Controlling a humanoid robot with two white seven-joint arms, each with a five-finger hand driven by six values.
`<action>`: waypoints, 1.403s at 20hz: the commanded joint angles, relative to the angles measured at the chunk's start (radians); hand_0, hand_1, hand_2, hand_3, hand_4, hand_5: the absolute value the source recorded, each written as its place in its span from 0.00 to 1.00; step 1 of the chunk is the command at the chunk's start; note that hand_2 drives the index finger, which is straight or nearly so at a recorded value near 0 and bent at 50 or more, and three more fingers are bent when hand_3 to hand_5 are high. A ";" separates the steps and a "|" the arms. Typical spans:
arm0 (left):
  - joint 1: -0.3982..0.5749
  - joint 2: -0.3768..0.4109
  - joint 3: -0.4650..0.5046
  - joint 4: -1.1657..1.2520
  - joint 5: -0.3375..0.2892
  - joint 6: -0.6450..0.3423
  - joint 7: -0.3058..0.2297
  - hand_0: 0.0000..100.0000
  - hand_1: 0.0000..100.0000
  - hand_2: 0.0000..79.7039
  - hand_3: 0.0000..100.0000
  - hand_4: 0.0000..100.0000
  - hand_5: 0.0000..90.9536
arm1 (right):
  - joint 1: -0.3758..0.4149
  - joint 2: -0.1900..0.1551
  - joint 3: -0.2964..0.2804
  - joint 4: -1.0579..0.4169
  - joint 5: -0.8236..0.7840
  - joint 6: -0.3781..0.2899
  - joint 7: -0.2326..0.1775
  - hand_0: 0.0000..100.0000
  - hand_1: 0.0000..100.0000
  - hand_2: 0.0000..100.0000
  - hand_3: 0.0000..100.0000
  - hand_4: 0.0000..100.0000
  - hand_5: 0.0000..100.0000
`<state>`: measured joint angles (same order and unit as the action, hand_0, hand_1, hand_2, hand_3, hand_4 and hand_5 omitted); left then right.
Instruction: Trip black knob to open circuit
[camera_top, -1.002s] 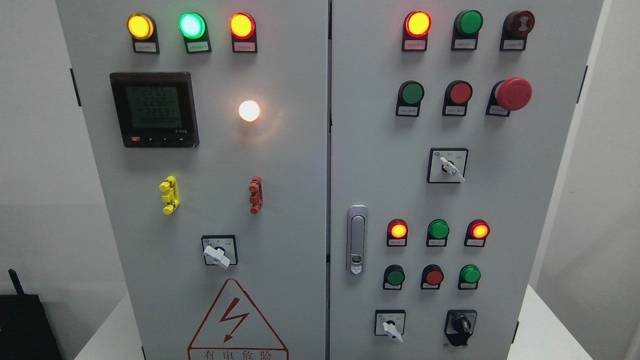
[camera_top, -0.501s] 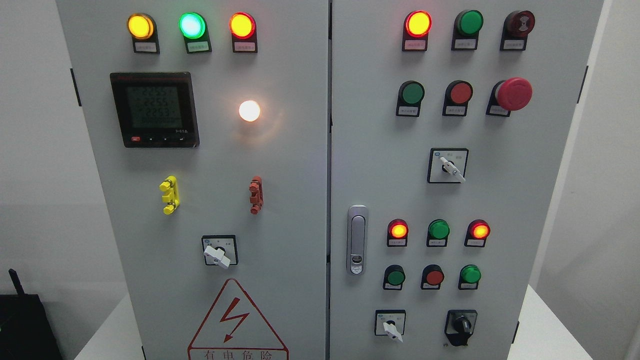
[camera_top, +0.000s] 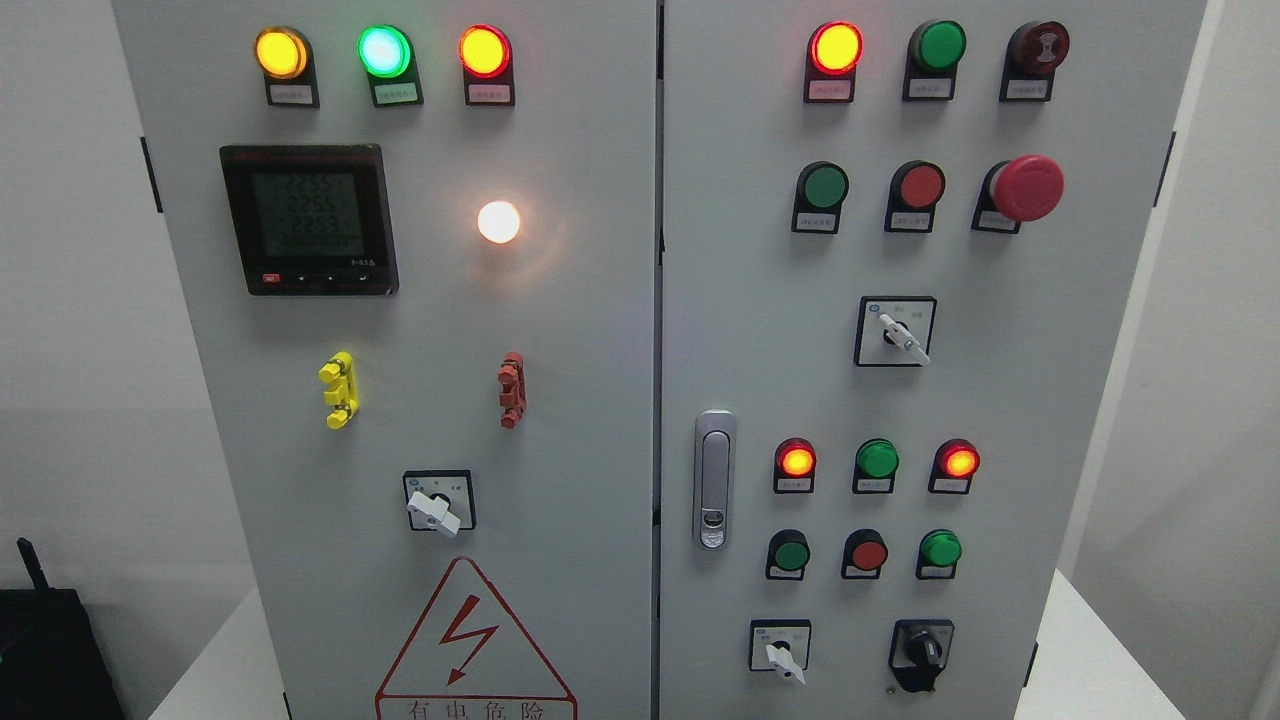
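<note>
- The grey cabinet (camera_top: 560, 330) fills the view, its two doors meeting at a central seam; white wall shows past both outer edges.
- The black knob (camera_top: 924, 652) sits at the lower right of the right door, right of a white selector switch (camera_top: 782, 655) and below a green button (camera_top: 940, 549).
- Its grip runs roughly upright, long axis near vertical.
- Neither hand is in view, so their fingers cannot be judged.

One black knob (camera_top: 922, 650), three white knobs (camera_top: 432, 511).
</note>
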<state>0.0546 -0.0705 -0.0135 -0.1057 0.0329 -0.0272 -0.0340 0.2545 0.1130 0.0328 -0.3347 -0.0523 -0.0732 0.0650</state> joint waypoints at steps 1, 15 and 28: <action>-0.002 -0.002 0.001 0.000 0.002 -0.002 0.000 0.12 0.39 0.00 0.00 0.00 0.00 | 0.022 -0.001 -0.002 -0.082 -0.003 -0.010 -0.010 0.00 0.24 0.00 0.35 0.28 0.18; -0.002 -0.002 0.001 0.000 0.002 0.000 0.000 0.12 0.39 0.00 0.00 0.00 0.00 | 0.052 -0.003 0.004 -0.231 -0.004 -0.233 -0.039 0.00 0.24 0.00 0.52 0.37 0.24; -0.002 -0.002 0.001 0.000 0.002 -0.002 0.000 0.12 0.39 0.00 0.00 0.00 0.00 | 0.048 -0.003 0.004 -0.337 -0.004 -0.384 -0.099 0.00 0.24 0.00 0.69 0.56 0.43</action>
<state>0.0546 -0.0705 -0.0135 -0.1057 0.0329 -0.0272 -0.0339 0.3030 0.1120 0.0335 -0.6492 -0.0530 -0.4360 -0.0241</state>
